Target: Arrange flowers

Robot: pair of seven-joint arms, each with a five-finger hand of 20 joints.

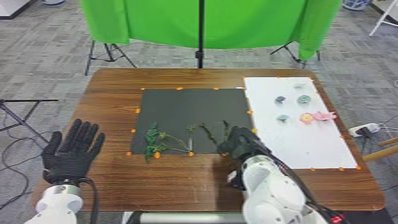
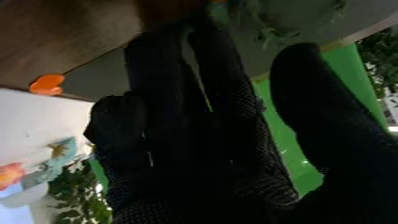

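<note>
Here we are at the worktop [image 1: 107, 100], and the left robot hand [image 1: 69, 162] lies wide open to the left of the black mat [image 1: 191, 105], fingers spread, holding nothing. Over on the other side, the right robot hand [image 1: 242, 145] is at the black mat's near right corner, and the right wrist view has its fingers [image 2: 222, 62] mostly extended and the thumb [image 2: 306, 80] standing well apart from them; whether it has hold of anything, I can't tell. On the near half of that mat we've got a leafy stem [image 1: 153, 136] towards the left, a thin stem [image 1: 191, 137] in the middle and a dark stem [image 1: 210, 134] nearer the right robot hand. Across to the white mat [image 1: 311, 150], and here are the flowers: a pink flower [image 1: 323, 116] out by the right edge, a peach flower [image 1: 306, 118] just beside it, a teal flower [image 1: 304, 99] farther back, and a small blue flower [image 1: 280, 99] to its left. Orange tabs [image 1: 190, 154] dot the edges of both mats.
</note>
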